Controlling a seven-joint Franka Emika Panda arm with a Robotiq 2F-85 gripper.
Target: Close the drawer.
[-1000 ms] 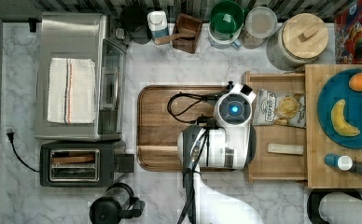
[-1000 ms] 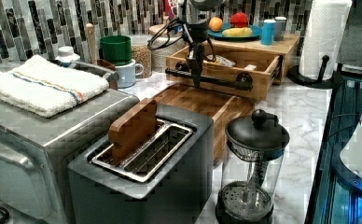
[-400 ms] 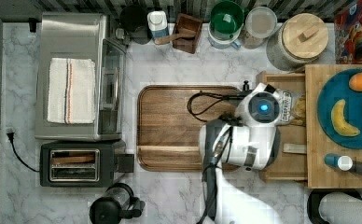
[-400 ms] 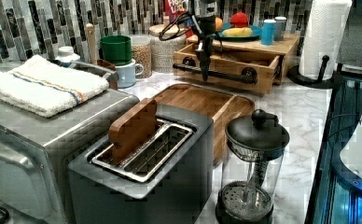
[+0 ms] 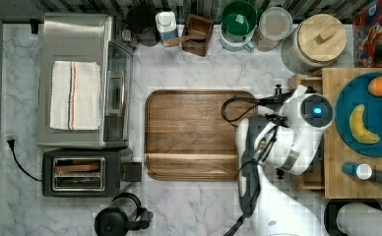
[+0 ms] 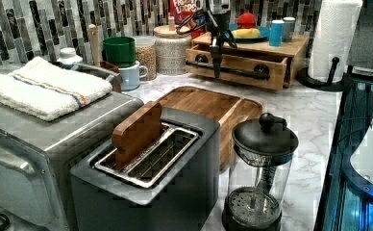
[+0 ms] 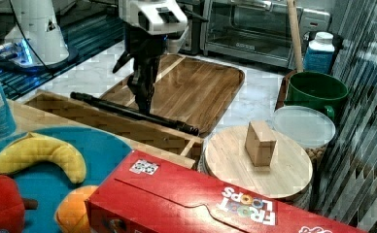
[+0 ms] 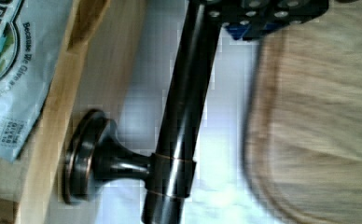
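Note:
The drawer [image 6: 237, 61] is a light-wood box under a bamboo shelf, sticking out a little, with a dark bar handle [image 6: 244, 71] across its front. In the right view its front [image 7: 104, 121] and the handle [image 7: 128, 112] run across the middle. My gripper [image 7: 145, 103] hangs straight down, shut, its tip against the handle on the tray side; the left view shows my gripper [image 6: 217, 71] at the bar's middle. The wrist view shows the handle [image 8: 184, 116], the drawer front [image 8: 39, 154] and a printed bag [image 8: 6, 70] inside. In the top view my arm covers most of the drawer [image 5: 302, 82].
A dark brown tray [image 5: 199, 135] lies just in front of the drawer. On the shelf top stand a blue plate [image 5: 361, 98] with fruit and small bottles. A lidded jar [image 5: 319, 42], green mug [image 5: 238, 22], toaster [image 5: 83, 172], toaster oven [image 5: 80, 81] and French press [image 5: 117, 221] ring the counter.
The drawer has slid toward the top view's right, in under the shelf, and my gripper has travelled the same way with the handle.

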